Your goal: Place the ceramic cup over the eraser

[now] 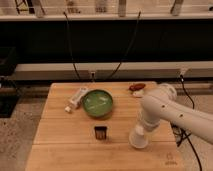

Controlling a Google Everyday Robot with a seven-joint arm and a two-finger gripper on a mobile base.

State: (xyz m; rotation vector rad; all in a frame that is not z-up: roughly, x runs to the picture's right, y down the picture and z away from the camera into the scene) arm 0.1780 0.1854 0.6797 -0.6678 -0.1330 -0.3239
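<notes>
- Since the coming move turns on a single bearing, enter it first: the eraser (100,133) lies left of the gripper (138,131) in the frame. It sits at nearly the same height, with a strip of bare wood between the two.
- Gripper: lower centre-right of the frame, at the low end of the white arm (167,111) that enters from the right edge. Its jaws are closed, and by your best reading they are closed on the ceramic cup (138,141).
- Ceramic cup: small, white, directly at the gripper's tip and low over the table (55,145). Whether its base touches the board cannot be told. The wider end appears to face down.
- Eraser: small dark block at lower centre. It sits just below the green bowl (98,103) and apart from it, lying flat. Its longer side appears to run up and down the frame, though only slightly longer than it is wide.
- Bystanders (none on the path): white tube (76,99) left of the bowl; reddish-brown oval (136,87) at the table's upper right.
- Judgement: you have one arm, so there is no choice of side. The carry should run almost straight left across the frame. Keep the cup's rim above the block until it is centred over it, then lower it.
</notes>
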